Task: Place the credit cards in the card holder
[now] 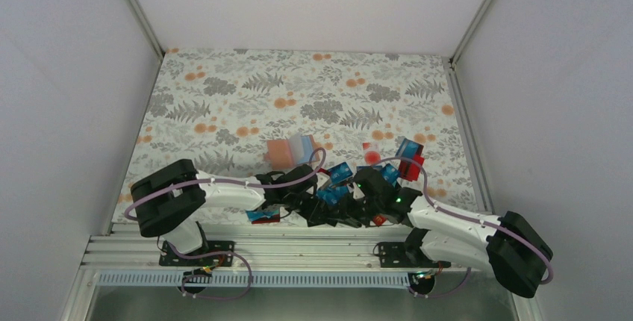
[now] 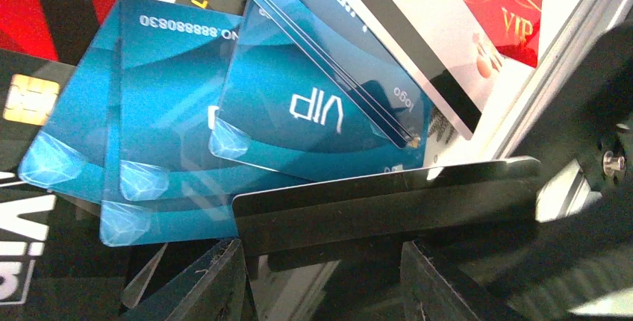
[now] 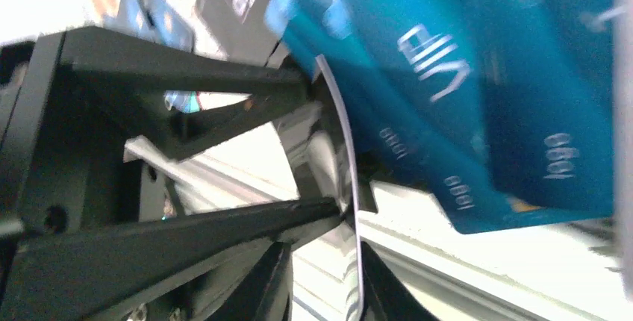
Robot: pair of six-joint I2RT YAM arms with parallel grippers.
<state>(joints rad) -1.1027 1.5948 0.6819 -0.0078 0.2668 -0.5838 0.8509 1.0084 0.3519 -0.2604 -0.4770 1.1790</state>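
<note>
Left gripper (image 2: 322,265) with its fingers roughly half apart and a dark glossy card (image 2: 388,205) lying crosswise over their tips; whether that card is actually gripped cannot be told. Right gripper (image 3: 326,269) meets it from the opposite side, fingers set narrowly on either side of the same card, which appears edge-on and slightly bowed in the right wrist view — a firm pinch cannot be confirmed. Card holder (image 1: 282,154), tan-pink, lies flat on the floral tabletop (image 1: 224,97) with a pale blue card (image 1: 304,144) at its right edge; the overhead view does not show whether this card is inserted or merely alongside. Both grippers sit to the near right of the card holder, by the aluminium rail (image 1: 298,240). Credit cards (image 1: 340,174) are strewn to the right of the card holder and nearer the arms: overlapping teal cards, among them a teal "VIP" card (image 2: 313,112), lie just beyond the dark card; a white striped card (image 2: 425,45) overlaps them; a red "VIP" card (image 2: 515,15) lies farther on — all outside the card holder.
</note>
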